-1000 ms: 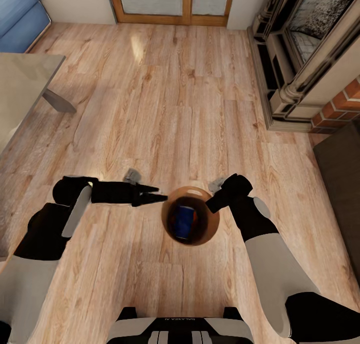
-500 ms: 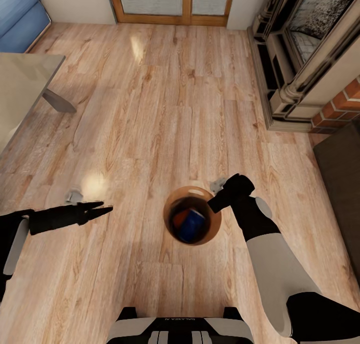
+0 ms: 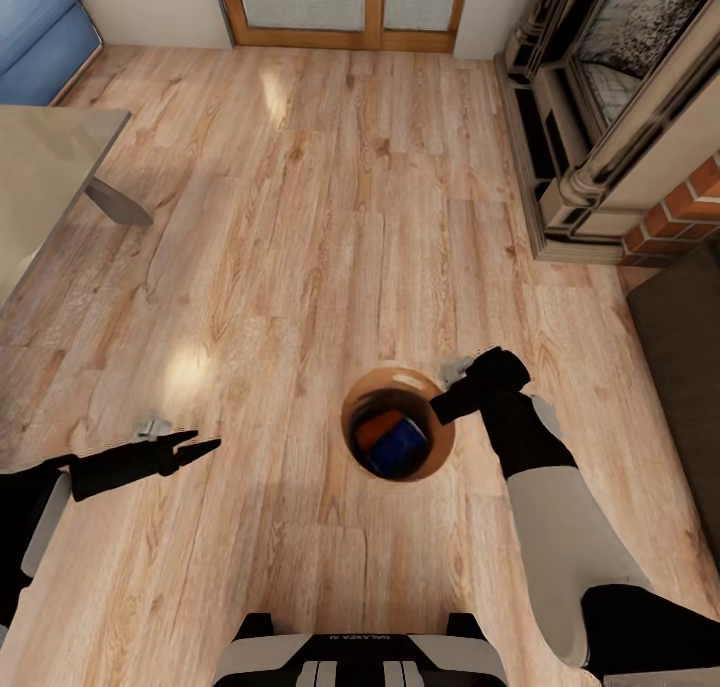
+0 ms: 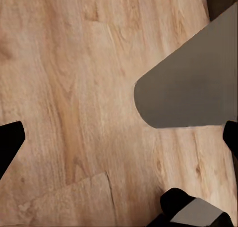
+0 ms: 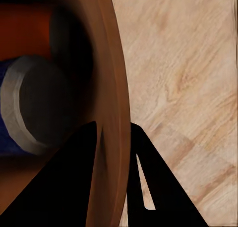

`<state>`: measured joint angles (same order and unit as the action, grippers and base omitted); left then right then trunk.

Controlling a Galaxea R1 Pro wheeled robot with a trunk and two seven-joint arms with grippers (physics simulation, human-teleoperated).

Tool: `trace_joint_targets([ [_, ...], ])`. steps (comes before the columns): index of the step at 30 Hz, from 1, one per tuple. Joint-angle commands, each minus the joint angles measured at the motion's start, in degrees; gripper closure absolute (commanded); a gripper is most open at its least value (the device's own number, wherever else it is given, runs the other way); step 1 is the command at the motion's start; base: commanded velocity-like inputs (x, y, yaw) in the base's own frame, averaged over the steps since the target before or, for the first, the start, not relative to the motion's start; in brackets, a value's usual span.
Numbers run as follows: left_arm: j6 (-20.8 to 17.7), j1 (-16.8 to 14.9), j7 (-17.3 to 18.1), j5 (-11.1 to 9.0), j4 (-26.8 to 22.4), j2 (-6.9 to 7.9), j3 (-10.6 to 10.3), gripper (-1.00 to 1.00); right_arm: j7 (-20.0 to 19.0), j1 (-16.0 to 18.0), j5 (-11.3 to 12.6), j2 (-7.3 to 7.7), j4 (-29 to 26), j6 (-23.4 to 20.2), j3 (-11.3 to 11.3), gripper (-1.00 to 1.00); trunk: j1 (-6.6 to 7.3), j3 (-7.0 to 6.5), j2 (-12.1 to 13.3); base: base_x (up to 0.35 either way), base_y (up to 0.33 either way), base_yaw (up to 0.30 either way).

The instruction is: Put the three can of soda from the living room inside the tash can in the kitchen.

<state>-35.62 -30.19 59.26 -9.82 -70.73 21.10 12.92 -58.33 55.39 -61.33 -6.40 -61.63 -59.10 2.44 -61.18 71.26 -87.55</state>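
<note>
Trash can [image 3: 432,452]: outer wall hidden from above. Orange can [image 3: 375,428] and dark blue can [image 3: 400,445] inside: partly hidden, number of cans unclear. Sofa [image 3: 40,27], fireplace [image 3: 640,97]: cut by frame edges.

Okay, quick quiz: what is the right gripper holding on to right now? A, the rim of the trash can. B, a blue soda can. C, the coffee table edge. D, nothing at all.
A: the right gripper has its fingers on either side of the trash can rim, cans lying inside.
</note>
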Motion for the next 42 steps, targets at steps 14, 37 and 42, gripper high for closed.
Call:
trace_joint_targets([
  [14,14.5,0.0,-13.5,0.1,17.5,-4.04,-0.5,-1.0,-9.8,0.1,0.4,14.48,0.7,-0.4,15.4,1.0,0.0,0.0,0.0,0.0,0.0,0.0],
  [37,27.7,2.0,-23.6,4.4,24.8,-7.57,-0.6,-1.0,-13.2,8.9,-8.8,24.67,21.9,-0.9,15.5,1.0,-5.05,4.13,-9.2,0.0,0.0,0.0],
  [42,27.9,2.1,-23.7,4.4,24.8,-7.64,-0.6,-1.0,-13.3,9.0,-8.8,25.26,22.4,-0.9,15.5,1.0,-6.15,5.03,-11.2,0.0,0.0,0.0],
])
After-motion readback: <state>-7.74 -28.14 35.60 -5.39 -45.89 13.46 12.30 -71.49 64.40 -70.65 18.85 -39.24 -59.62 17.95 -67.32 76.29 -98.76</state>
